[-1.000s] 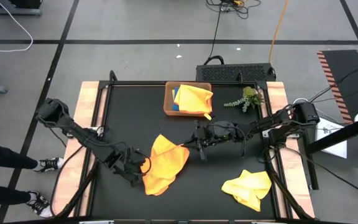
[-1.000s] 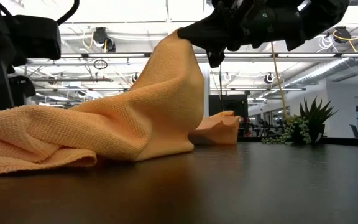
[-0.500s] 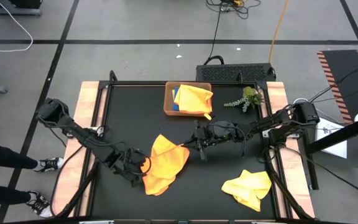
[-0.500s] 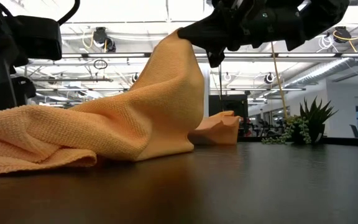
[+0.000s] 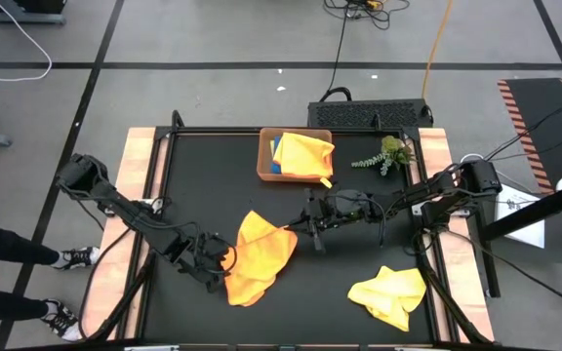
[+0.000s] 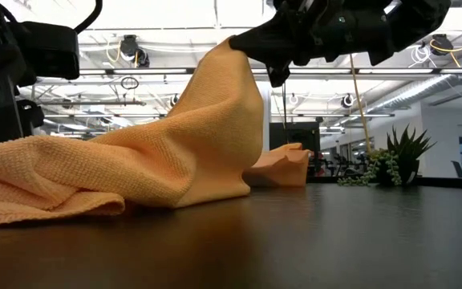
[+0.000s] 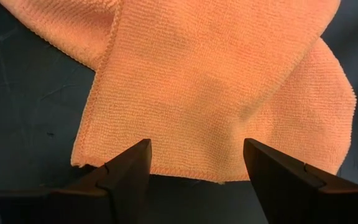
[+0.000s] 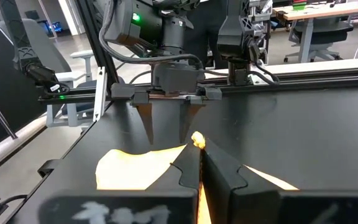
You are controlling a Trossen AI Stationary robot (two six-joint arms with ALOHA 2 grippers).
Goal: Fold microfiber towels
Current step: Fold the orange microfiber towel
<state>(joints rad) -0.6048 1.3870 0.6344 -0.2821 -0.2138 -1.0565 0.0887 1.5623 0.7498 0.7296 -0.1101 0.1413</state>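
Note:
An orange microfiber towel (image 5: 258, 255) lies crumpled on the black table, with one corner raised. My right gripper (image 5: 294, 232) is shut on that corner, which stands as a peak (image 6: 233, 46) in the low view. My left gripper (image 5: 215, 269) is open at the towel's left side and slants down. In the left wrist view its two fingers (image 7: 129, 171) straddle a hemmed edge (image 7: 185, 169) of the towel (image 7: 216, 81), and no touch shows. A second, yellow towel (image 5: 390, 294) lies crumpled near the front right. My right gripper pinches a corner of the orange towel (image 8: 197, 139) between its two shut fingers. The fingers lie level and come from the table's right. The corner is lifted clear; the cloth drapes down from it (image 6: 215, 128) and the rest lies in folds on the table.
A brown tray (image 5: 265, 164) at the table's far middle holds a yellow cloth (image 5: 303, 152) over a blue one. A small green plant sprig (image 5: 386, 154) lies to its right. A person's legs (image 5: 8, 255) show beyond the table's left edge.

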